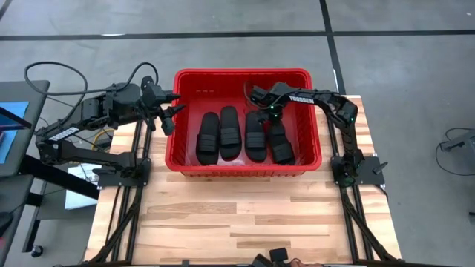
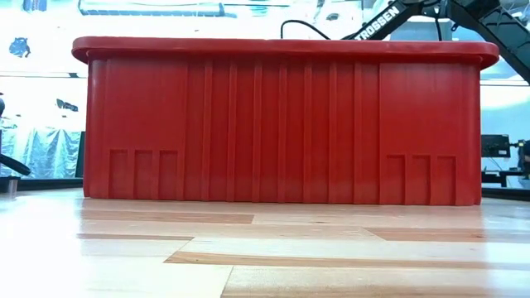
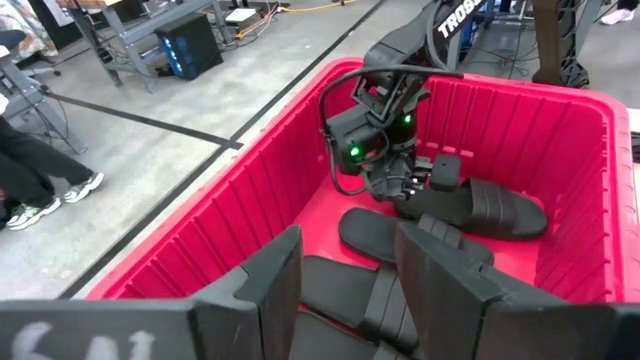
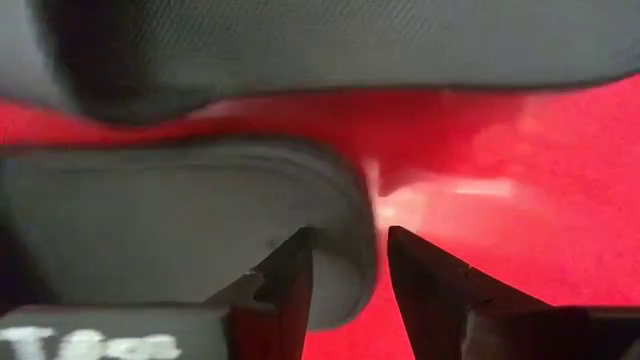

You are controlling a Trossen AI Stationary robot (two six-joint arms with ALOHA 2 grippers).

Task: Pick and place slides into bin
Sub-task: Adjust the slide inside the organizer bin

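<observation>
The red bin [image 1: 241, 72] stands at the table's far middle; its near wall fills the low view [image 2: 281, 124]. Four black slides lie side by side on its floor [image 1: 208, 139] [image 1: 230, 133] [image 1: 255, 136] [image 1: 280, 144]. My right gripper [image 1: 276, 120] reaches down into the bin over the far end of the rightmost slide [image 3: 480, 208]. It is open, with that slide's rounded end [image 4: 340, 220] between its fingers. My left gripper [image 1: 177, 104] is open and empty at the bin's left rim, above it. My right gripper comes from above, pointing almost straight down into the bin, its fingers [image 4: 295, 275] on either side of the edge of the slide's rounded end [image 4: 350, 240]. A red strip shows between that edge and the other finger. I cannot tell whether any finger touches it. The slide lies in the bin.
The bin's tall ribbed walls [image 3: 250, 200] surround the slides. Bare wooden tabletop [image 1: 245, 215] lies in front of the bin. A person's legs and shoes [image 3: 40, 190] show on the floor beyond the table in the left wrist view.
</observation>
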